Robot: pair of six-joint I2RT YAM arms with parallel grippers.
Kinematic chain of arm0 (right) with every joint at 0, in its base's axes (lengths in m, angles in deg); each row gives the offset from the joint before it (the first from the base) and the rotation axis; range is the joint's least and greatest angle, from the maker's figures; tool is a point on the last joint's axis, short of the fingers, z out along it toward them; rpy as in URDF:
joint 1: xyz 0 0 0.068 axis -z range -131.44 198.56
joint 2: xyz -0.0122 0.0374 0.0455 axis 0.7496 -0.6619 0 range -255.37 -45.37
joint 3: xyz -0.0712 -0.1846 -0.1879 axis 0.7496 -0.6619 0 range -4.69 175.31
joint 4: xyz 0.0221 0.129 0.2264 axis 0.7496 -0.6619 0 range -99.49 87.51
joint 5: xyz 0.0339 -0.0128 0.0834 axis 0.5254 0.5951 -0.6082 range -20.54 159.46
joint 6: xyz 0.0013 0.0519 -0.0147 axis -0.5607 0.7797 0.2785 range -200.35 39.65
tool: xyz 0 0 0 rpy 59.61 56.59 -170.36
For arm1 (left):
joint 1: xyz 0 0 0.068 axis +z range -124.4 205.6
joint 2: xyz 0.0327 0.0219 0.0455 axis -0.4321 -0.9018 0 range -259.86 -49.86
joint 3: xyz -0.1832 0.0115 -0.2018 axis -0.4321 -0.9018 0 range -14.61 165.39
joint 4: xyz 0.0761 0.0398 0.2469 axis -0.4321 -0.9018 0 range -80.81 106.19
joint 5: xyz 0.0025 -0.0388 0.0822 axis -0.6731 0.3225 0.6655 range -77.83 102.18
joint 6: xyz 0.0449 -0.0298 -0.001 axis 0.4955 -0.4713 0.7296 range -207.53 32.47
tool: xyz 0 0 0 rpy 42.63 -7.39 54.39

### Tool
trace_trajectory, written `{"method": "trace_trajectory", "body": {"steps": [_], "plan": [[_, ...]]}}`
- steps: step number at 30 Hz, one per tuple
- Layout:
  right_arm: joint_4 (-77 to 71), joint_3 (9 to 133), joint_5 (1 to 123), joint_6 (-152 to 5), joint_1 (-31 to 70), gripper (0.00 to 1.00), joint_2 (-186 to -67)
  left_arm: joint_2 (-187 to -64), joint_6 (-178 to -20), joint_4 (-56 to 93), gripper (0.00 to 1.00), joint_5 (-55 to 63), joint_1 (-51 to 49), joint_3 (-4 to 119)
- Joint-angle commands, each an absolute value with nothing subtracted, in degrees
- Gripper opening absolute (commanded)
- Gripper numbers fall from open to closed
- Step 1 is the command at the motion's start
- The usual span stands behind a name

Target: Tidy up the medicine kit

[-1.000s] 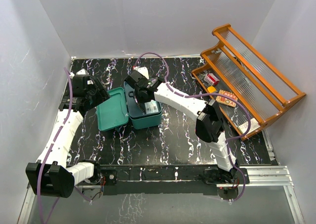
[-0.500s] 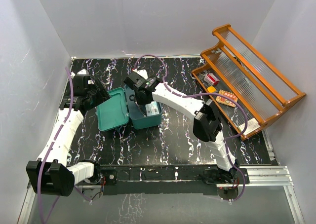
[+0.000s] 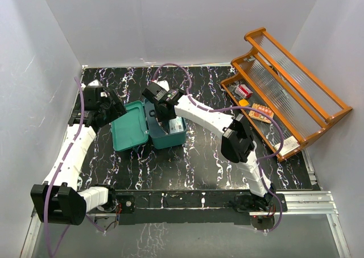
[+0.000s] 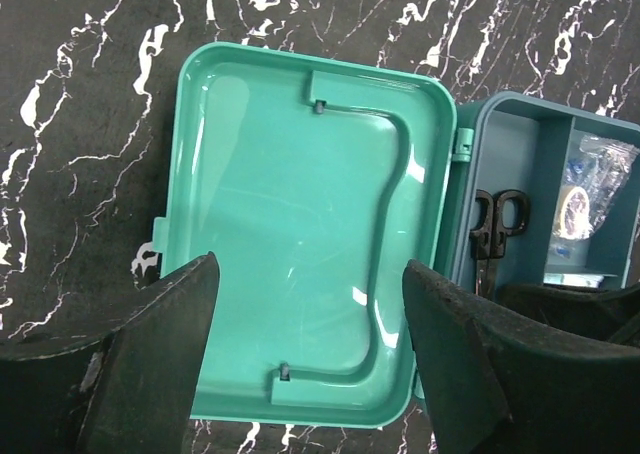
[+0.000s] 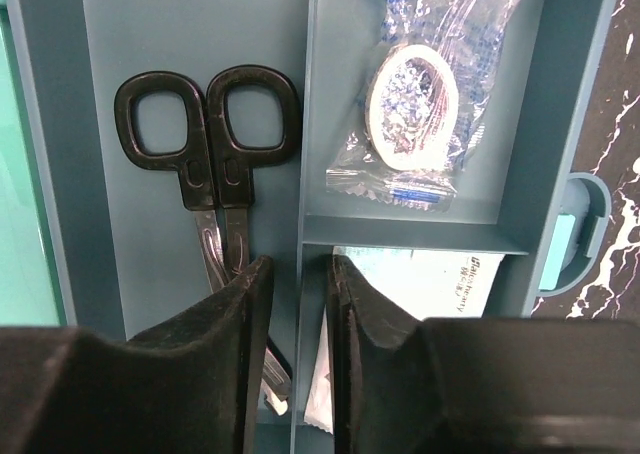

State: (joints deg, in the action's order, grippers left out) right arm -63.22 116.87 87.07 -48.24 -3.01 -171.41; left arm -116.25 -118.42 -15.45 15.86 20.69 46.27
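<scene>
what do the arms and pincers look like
The left arm and right arm have white shells with black joints. A purple cable runs along each. The left pincer and right pincer are black, with broad matte fingers.

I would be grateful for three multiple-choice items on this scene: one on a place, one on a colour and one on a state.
1. In the right wrist view, the scissors lie: A. left of the bagged tape roll B. right of it C. on top of it
2. Their handles are: A. red B. black C. white
3. The lid of the medicine kit is: A. latched shut B. open flat C. half raised
Answers: 1 A, a divider separates them; 2 B, both loops are black; 3 B, its inside faces up.
</scene>
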Motion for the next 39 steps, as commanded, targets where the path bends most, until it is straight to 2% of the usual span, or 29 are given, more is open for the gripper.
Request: {"method": "trace_trajectory", "body": {"steps": [1,7,11,16,21,24,26,33,39], "plan": [[-61.54,120.06,87.57,-48.58,-2.51,0.31,-167.8,-116.98,-117.75,-16.59,0.74,15.87,22.99,44.88],[-56.01,115.9,86.06,-49.07,-1.72,0.49,-160.96,-117.46,-118.65,-15.4,0.84,12.81,27.43,42.55],[-52.07,111.71,81.05,-49.44,0.69,0.5,-156.96,-117.45,-119.05,-14.26,0.88,8.71,32.06,41.12],[-45.44,102.52,80.52,-49.37,3.47,0.51,-151.1,-116.43,-120.73,-9.84,0.9,-1.68,38.75,35.59],[-36.65,91.89,77.9,-48.88,6.74,0.53,-144.03,-115.69,-124.73,0.78,0.92,-14.28,43.89,26.4],[-32.34,85.83,76.79,-48.07,9.0,0.59,-140.5,-115.65,-128.94,10.58,0.98,-22.07,45.37,21.56],[-29.42,82.68,74.19,-47.63,10.87,0.61,-138.79,-115.54,-131.4,15.51,0.99,-25.49,45.79,19.52],[-20.84,75.22,61.23,-45.99,16.24,0.63,-140.16,-116.34,-135.6,22.54,0.99,-31.37,47.0,17.83],[-16.84,72.99,58.92,-45.47,16.52,0.63,-141.5,-117.35,-135.99,24.15,0.99,-34.73,48.07,18.0]]}}
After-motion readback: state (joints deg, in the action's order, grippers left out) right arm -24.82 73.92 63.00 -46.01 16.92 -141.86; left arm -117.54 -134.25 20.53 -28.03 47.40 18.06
